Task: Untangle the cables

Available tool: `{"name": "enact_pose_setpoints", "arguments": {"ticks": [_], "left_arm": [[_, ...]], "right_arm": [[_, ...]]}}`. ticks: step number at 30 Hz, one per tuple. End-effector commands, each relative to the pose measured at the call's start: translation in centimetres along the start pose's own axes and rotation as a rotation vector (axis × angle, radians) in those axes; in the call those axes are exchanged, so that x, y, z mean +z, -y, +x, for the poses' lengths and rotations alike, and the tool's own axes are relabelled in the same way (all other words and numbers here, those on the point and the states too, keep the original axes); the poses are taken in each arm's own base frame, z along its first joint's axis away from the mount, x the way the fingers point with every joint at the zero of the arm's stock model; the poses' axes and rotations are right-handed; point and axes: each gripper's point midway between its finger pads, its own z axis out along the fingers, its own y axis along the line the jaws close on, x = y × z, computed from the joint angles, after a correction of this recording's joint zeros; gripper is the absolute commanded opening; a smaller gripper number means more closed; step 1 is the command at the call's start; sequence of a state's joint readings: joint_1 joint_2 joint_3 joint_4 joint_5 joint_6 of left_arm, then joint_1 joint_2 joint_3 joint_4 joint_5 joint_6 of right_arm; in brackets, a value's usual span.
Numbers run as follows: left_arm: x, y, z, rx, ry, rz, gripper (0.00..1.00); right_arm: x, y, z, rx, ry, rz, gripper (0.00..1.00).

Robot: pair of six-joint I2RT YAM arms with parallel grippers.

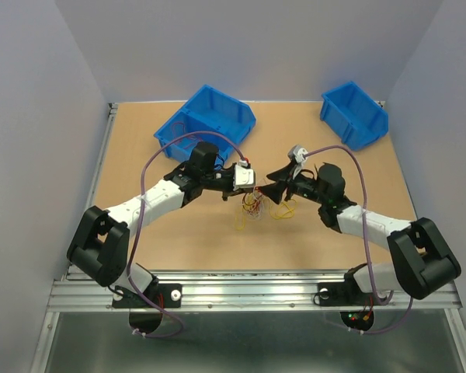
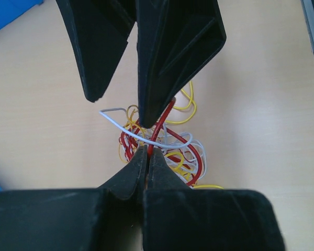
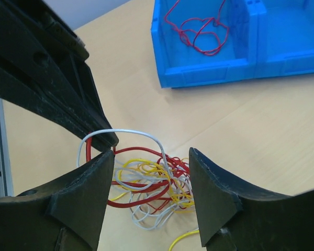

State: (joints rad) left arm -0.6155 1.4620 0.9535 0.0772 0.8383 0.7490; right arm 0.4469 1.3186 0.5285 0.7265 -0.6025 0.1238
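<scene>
Progress looks early to middle. One lone red wire lies by itself inside the blue plastic bin, so at least one strand looks sorted. Most of the job is left. The bunch of thin red, yellow and white cables is one tight tangle. As far as I can tell it hangs from the left gripper above the tan wooden counter, mid-counter between the two arms and well apart from the bin.

Left gripper: closed, pinching a red strand that rises from the top of the bunch. Right gripper: jaws apart, one finger on each side of the bunch, gripping nothing that I can see. The tips of the two grippers sit just beside each other over the tangle.

Cables: short, curly loops threaded through each other. Red is densest in the core and white winds around it. One white strand arches up toward the left gripper's tip. A few yellow loops stray out at the edges. I can't count the strands, or tell which are truly knotted and which just nested.
</scene>
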Motion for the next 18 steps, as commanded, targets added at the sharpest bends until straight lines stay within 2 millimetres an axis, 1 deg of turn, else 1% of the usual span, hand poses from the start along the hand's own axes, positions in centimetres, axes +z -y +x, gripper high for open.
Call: {"name": "enact_pose_setpoints", "arguments": {"ticks": [1,5,7,9,10,13,14,15,16,17,18], "left_arm": [[0.0,-0.6,-2.3,0.054,0.052,0.012,0.0],[0.1,-0.5,-2.3,0.053,0.054,0.017,0.0],[0.0,-0.5,-2.4,0.05,0.055,0.02,0.0],[0.0,-0.5,-2.4,0.051,0.055,0.02,0.0],[0.0,-0.6,-2.4,0.053,0.053,0.015,0.0],[0.0,-0.9,-2.4,0.041,0.046,-0.002,0.0],[-0.1,-1.5,-2.5,0.048,0.044,-0.031,0.0],[-0.2,-1.6,-2.3,0.018,0.04,-0.052,0.0],[-0.3,-2.3,-2.7,0.036,0.055,-0.088,0.0],[-0.6,-2.9,-2.6,0.039,0.05,-0.125,0.0],[-0.8,-3.2,-2.8,0.039,0.056,-0.157,0.0]], "right_arm": [[0.9,-1.8,-1.5,-0.081,0.034,-0.134,0.64],[1.2,-1.8,-1.3,-0.081,0.026,-0.149,0.63],[1.3,-1.9,-1.2,-0.081,0.024,-0.151,0.61],[1.6,-1.8,-1.5,-0.076,0.033,-0.15,0.51],[1.6,-1.9,-1.7,-0.068,0.042,-0.155,0.37],[1.5,-1.5,-2.5,-0.054,0.072,-0.116,0.08],[1.5,-0.8,-3.0,-0.04,0.093,-0.06,0.01],[1.1,-0.7,-3.4,-0.04,0.112,-0.032,0.01],[0.8,-0.3,-3.8,-0.039,0.127,0.002,0.01],[0.4,0.9,-4.3,-0.02,0.153,0.088,0.01],[-0.1,1.5,-4.5,-0.01,0.169,0.134,0.01]]}}
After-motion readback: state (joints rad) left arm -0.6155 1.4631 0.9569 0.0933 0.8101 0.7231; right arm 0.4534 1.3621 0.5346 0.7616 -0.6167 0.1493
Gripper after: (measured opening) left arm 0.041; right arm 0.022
